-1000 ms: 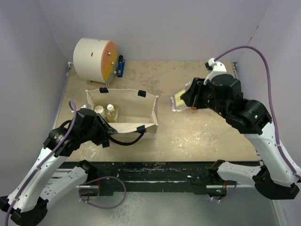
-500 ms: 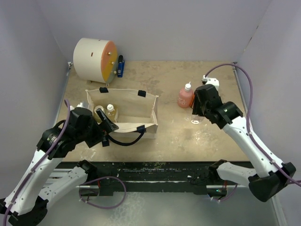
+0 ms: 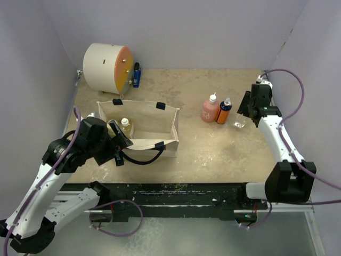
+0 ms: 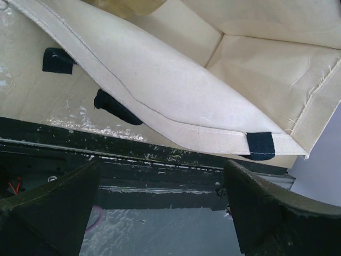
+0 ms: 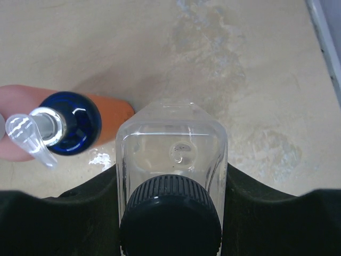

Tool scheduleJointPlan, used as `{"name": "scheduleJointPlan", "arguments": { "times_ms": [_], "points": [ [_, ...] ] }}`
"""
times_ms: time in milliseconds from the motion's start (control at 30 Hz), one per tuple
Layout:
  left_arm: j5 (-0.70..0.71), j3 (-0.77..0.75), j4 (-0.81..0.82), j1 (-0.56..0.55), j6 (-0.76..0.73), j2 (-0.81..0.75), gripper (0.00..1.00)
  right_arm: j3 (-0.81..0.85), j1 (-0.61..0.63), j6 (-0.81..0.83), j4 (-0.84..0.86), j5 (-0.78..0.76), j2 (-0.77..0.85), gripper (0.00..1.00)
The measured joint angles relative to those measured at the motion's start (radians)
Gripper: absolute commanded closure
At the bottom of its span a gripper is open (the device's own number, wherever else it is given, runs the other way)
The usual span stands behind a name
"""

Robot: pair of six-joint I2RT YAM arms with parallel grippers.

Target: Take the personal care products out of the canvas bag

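Left claw newly released at canvas bag rim, right of bag we count two, pink bottle and orange bottle, one clear bottle grasped by right claw, one yellowish bottle and another container inside

Orange btl out; R gripper w/ clear btl moved right.

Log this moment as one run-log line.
left gripper: open, by bag | right gripper: shut on clear bottle | on table: pink bottle, orange bottle | in bag: small bottle, another container
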State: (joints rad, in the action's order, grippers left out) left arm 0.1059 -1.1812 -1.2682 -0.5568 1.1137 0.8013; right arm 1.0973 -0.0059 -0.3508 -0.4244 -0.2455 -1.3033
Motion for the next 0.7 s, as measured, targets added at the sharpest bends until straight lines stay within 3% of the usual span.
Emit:
{"name": "scheduleJointPlan", "arguments": {
  "times_ms": [367, 433, 700],
  "points": [
    [0.013, -0.038, -0.038, 0.0, -0.007, 0.035, 0.01, 0.0, 0.001, 0.101, 0.151, 0.104, -0.163, 0.98],
    [0.013, -0.038, -0.043, 0.0, -0.007, 0.029, 0.01, 0.0, 0.001, 0.11, 0.163, 0.111, -0.17, 0.91],
    [0.013, -0.038, -0.043, 0.0, -0.008, 0.018, 0.01, -0.003, 0.001, 0.125, 0.186, 0.144, -0.183, 0.46]
  ]
}}
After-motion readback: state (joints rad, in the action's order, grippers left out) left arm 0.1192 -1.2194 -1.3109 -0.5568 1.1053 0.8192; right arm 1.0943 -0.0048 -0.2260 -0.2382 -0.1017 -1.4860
